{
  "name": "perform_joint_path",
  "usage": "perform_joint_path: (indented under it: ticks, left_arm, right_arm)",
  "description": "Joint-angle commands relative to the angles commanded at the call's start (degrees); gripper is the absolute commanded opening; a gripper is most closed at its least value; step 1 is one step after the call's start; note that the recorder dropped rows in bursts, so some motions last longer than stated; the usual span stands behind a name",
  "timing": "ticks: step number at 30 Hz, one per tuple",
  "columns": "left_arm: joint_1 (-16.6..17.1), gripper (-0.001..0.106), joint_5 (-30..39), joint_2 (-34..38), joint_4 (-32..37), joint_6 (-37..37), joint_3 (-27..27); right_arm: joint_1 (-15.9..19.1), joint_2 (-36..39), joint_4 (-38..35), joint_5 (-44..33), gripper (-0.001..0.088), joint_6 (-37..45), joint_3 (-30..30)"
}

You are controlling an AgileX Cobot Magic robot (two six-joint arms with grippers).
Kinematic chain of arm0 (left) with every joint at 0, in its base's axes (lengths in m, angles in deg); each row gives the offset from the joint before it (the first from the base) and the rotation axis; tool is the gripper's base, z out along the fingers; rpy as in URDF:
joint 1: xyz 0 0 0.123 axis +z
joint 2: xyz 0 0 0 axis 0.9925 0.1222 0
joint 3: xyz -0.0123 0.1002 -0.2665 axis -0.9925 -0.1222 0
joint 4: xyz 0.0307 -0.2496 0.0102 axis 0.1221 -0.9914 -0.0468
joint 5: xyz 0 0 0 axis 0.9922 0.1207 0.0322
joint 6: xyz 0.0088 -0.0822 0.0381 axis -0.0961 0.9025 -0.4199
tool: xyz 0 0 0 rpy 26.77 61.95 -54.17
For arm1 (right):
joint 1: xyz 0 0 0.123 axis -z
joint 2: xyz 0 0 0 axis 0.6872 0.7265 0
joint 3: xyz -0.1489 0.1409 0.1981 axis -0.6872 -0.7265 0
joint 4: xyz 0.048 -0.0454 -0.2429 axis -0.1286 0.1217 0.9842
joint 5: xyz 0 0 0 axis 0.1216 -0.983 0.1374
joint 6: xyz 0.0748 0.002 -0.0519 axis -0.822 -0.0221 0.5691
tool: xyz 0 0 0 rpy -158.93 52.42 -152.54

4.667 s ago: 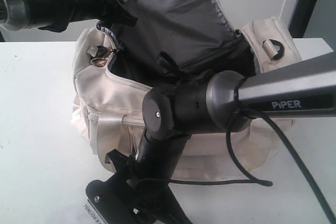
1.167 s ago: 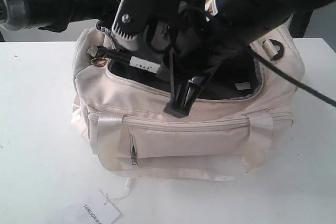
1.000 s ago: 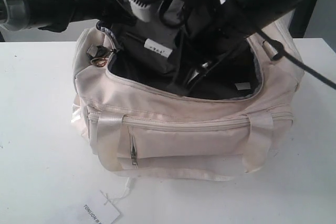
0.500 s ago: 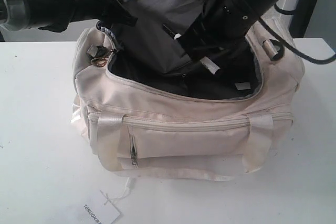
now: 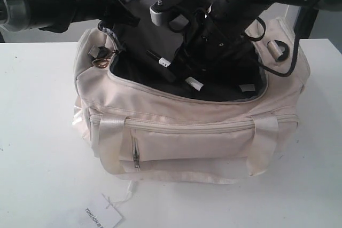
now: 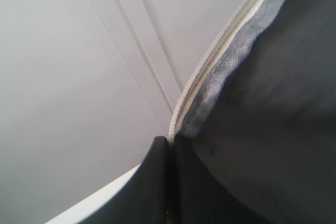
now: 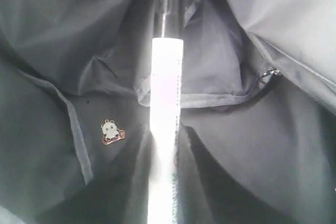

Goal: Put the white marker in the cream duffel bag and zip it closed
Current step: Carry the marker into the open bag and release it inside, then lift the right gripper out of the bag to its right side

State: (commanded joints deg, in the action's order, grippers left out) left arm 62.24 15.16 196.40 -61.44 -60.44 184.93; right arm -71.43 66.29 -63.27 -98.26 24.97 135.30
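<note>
The exterior view is bright under even, diffuse light; the flat white tabletop [image 5: 43, 132] is nearly blown out, the soft cream fabric duffel bag [image 5: 187, 142] throws only a faint shadow at its base, and its black fabric lining [image 5: 128, 70] is murky, with little detail. In the right wrist view the slim white marker [image 7: 166, 87] glares, overexposed, its print lost; the surroundings are dim and grainy; the left wrist view is close, soft and blurred along the pale zipper edge [image 6: 210, 61].

Right arm [image 5: 240, 9] crowds the open cream duffel bag [image 5: 187, 142]; its mouth's left corner has the left gripper at it.
</note>
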Motion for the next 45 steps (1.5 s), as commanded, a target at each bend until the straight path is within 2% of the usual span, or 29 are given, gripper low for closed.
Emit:
perform_joint_path:
  ticks: [1,4,6,7,8,12,15,21,24,26,28,31,32,42,44,45]
  left_arm:
    - [0.0,0.000,0.0,0.0,0.0,0.0,0.0]
    - [0.0,0.000,0.0,0.0,0.0,0.0,0.0]
    - [0.0,0.000,0.0,0.0,0.0,0.0,0.0]
    - [0.0,0.000,0.0,0.0,0.0,0.0,0.0]
    - [0.0,0.000,0.0,0.0,0.0,0.0,0.0]
    - [0.0,0.000,0.0,0.0,0.0,0.0,0.0]
    - [0.0,0.000,0.0,0.0,0.0,0.0,0.0]
    - [0.0,0.000,0.0,0.0,0.0,0.0,0.0]
    - [0.0,0.000,0.0,0.0,0.0,0.0,0.0]
    - [0.0,0.000,0.0,0.0,0.0,0.0,0.0]
    - [0.0,0.000,0.0,0.0,0.0,0.0,0.0]
    - [0.0,0.000,0.0,0.0,0.0,0.0,0.0]
    - [0.0,0.000,0.0,0.0,0.0,0.0,0.0]
    - [0.0,0.000,0.0,0.0,0.0,0.0,0.0]
    - [0.0,0.000,0.0,0.0,0.0,0.0,0.0]
    - [0.0,0.000,0.0,0.0,0.0,0.0,0.0]
  right_arm:
    - [0.0,0.0,1.6,-0.3,0.0000,-0.4,0.0]
    - [0.0,0.0,8.7,-1.5,0.0000,-8.4,0.0]
    - [0.0,0.0,12.4,-2.3,0.0000,-16.3,0.0]
    - [0.0,0.0,14.9,-2.9,0.0000,-23.9,0.0]
    - [0.0,0.0,16.9,-3.3,0.0000,-27.7,0.0]
    - [0.0,0.0,24.2,-4.6,0.0000,-35.0,0.0]
    - [0.0,0.0,26.6,-5.2,0.0000,-39.6,0.0]
    - [0.0,0.0,26.7,-6.1,0.0000,-41.5,0.0]
    - [0.0,0.0,26.8,-6.8,0.0053,-41.5,0.0]
    - [0.0,0.0,26.9,-6.8,0.0131,-41.5,0.0]
    - [0.0,0.0,26.9,-6.8,0.0255,-41.5,0.0]
    - [0.0,0.0,26.9,-6.8,0.0383,-41.5,0.0]
    - [0.0,0.0,26.9,-6.8,0.0396,-41.5,0.0]
    - [0.0,-1.7,24.8,-7.2,0.0380,-41.1,0.0]
    - [0.0,-3.7,23.2,-7.2,0.0313,-41.1,0.0]
    - [0.0,-4.8,21.7,-7.2,0.0252,-41.1,0.0]
